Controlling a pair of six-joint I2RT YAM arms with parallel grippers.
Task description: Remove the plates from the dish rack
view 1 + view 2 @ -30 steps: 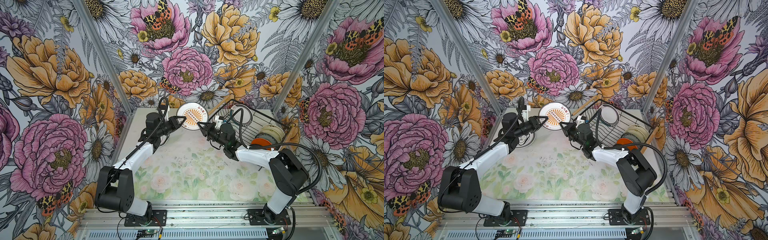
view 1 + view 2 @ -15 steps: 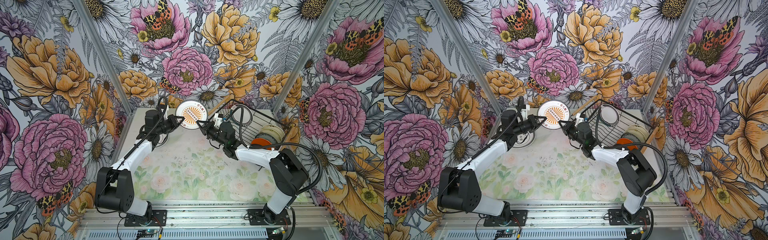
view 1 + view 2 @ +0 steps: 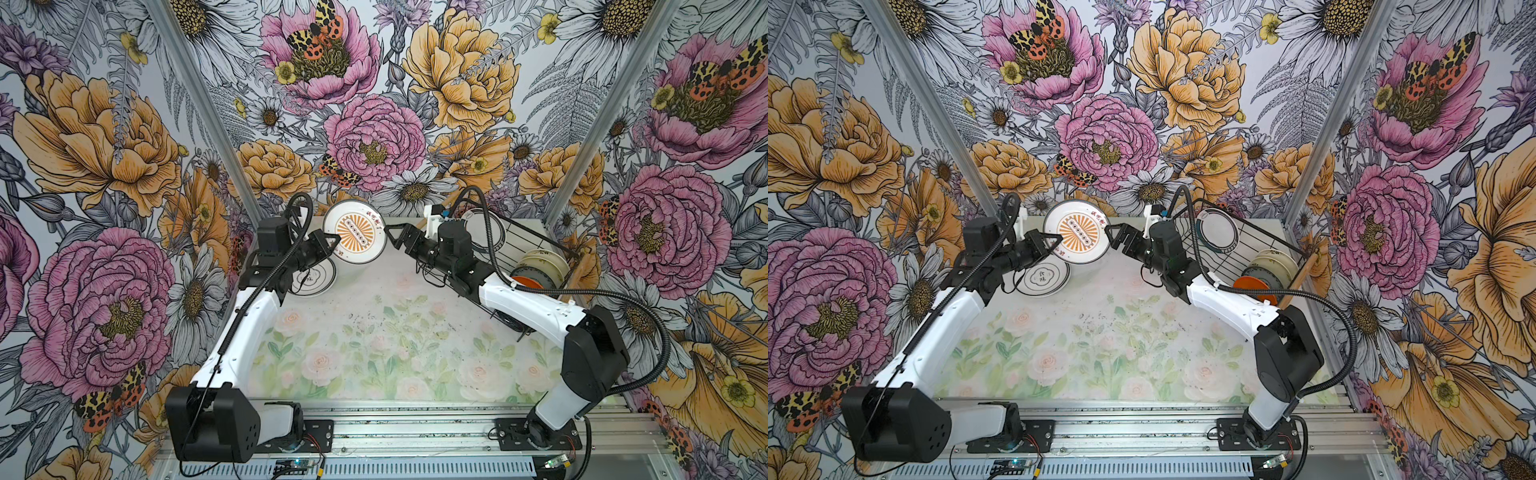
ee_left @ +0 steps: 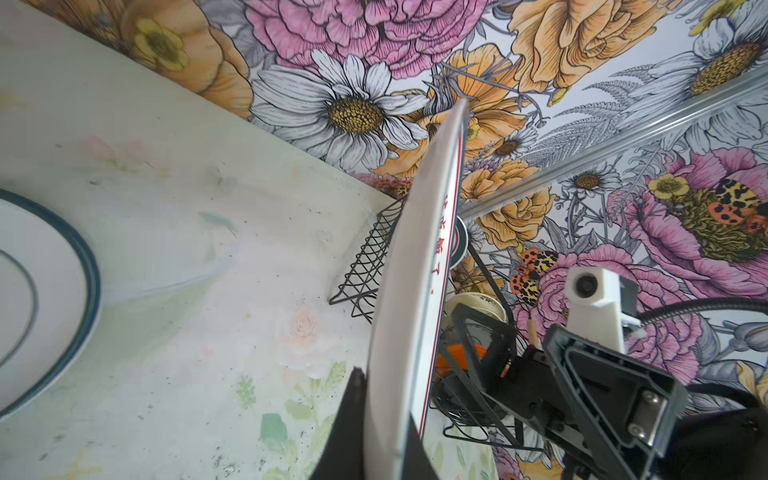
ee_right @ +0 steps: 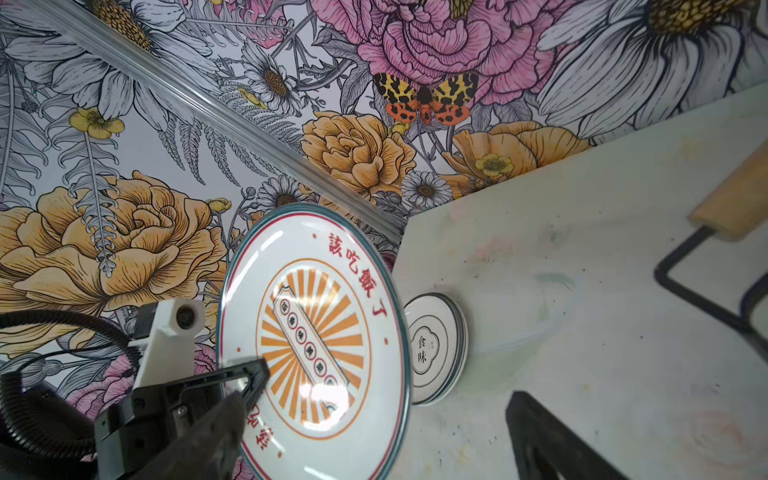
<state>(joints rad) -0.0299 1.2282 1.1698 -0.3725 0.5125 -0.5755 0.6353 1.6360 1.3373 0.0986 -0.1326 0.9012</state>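
The orange-sunburst plate (image 3: 355, 235) (image 3: 1077, 237) hangs upright above the back of the table. My left gripper (image 3: 334, 241) (image 3: 1057, 240) is shut on its left rim; in the left wrist view the plate (image 4: 419, 291) shows edge-on between the fingers of that gripper (image 4: 384, 415). My right gripper (image 3: 395, 239) (image 3: 1113, 237) stands wide open just off the plate's right rim. The right wrist view shows the plate's face (image 5: 324, 345). The dish rack (image 3: 523, 237) (image 3: 1262, 237) at back right holds a dark-rimmed white plate (image 3: 1219, 232), cream plates (image 3: 540, 266) and an orange plate (image 3: 1254, 286).
A stack of dark-rimmed white plates (image 3: 313, 280) (image 3: 1046, 280) (image 5: 434, 349) lies on the table below the left gripper. The rack's wooden handle (image 5: 735, 208) is close to the right wrist. Flowered walls close in the back and both sides.
The right gripper has opened and let go of the sunburst plate. The left gripper has closed on its left rim, and the plate has shifted a little to the left.
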